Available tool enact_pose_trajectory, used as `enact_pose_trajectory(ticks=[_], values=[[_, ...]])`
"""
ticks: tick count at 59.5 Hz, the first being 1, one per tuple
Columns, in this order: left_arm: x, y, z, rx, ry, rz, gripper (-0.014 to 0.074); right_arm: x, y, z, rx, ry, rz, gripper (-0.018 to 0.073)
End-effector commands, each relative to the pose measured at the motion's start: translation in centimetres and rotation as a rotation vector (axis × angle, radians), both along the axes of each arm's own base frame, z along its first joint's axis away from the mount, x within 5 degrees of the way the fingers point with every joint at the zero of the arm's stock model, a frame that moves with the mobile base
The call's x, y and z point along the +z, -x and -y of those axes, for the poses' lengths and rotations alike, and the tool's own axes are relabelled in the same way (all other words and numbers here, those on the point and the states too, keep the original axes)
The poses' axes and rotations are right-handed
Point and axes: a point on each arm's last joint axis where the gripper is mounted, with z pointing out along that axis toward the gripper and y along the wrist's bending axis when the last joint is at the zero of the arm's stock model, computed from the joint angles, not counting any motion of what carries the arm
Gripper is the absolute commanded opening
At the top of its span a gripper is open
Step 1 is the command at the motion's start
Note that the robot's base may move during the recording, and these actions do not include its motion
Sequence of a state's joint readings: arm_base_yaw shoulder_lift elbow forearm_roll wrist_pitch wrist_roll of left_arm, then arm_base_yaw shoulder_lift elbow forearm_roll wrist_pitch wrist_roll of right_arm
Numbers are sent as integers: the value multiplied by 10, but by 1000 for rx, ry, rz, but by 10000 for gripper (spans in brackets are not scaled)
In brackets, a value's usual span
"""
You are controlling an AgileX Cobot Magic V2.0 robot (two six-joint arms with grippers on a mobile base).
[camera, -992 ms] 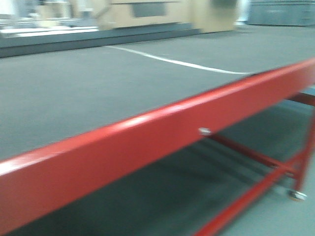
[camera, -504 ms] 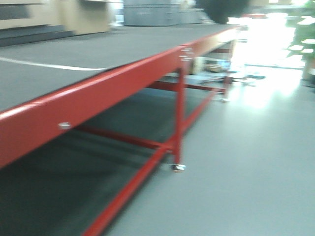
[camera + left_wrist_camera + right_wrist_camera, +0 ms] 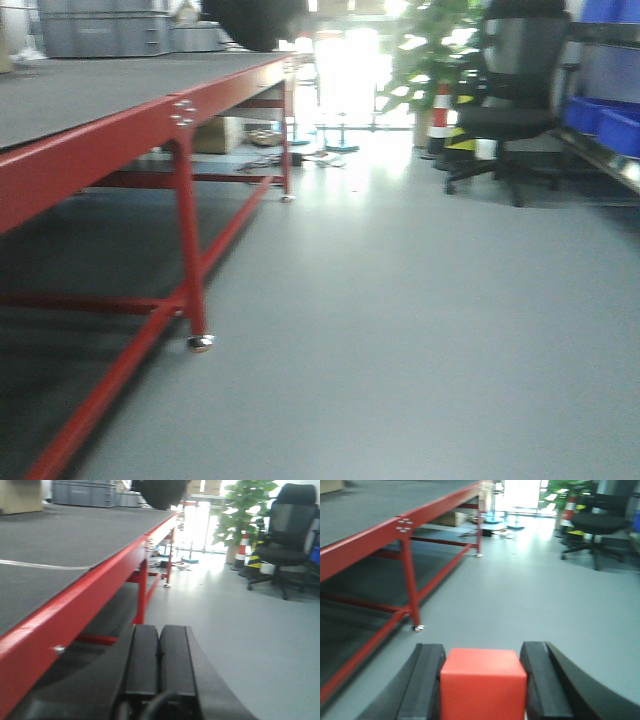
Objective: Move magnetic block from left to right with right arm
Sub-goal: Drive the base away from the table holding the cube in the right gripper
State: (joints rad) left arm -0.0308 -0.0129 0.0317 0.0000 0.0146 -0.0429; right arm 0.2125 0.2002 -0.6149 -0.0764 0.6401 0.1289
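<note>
Magnetic block (image 3: 483, 685) sits at the bottom centre of the right wrist view, a plain red cube clamped between the two black fingers of the right gripper (image 3: 483, 655). The jaws are closed onto its left and right faces. It is off the table (image 3: 365, 542), whose red frame and dark grey mat run along the upper left of that frame, with grey floor (image 3: 520, 595) filling the rest behind the cube.

The left gripper (image 3: 160, 630), at the bottom of its own view, has its fingers pressed together with nothing between them.

The magnetic block looks rigid and probably light, with smooth flat faces and sharp edges. Squeezing two opposite faces squarely, as it is held here, seems the soundest hold. Being magnetic, it may tug toward the steel frame if carried close.
</note>
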Motion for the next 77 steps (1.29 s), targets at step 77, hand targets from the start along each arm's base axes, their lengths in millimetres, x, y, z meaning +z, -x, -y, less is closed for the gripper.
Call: enact_pose_trajectory(ticks=[77], values=[[5, 1, 0, -5, 7, 93, -116, 15, 1, 0, -1, -4, 97, 147]])
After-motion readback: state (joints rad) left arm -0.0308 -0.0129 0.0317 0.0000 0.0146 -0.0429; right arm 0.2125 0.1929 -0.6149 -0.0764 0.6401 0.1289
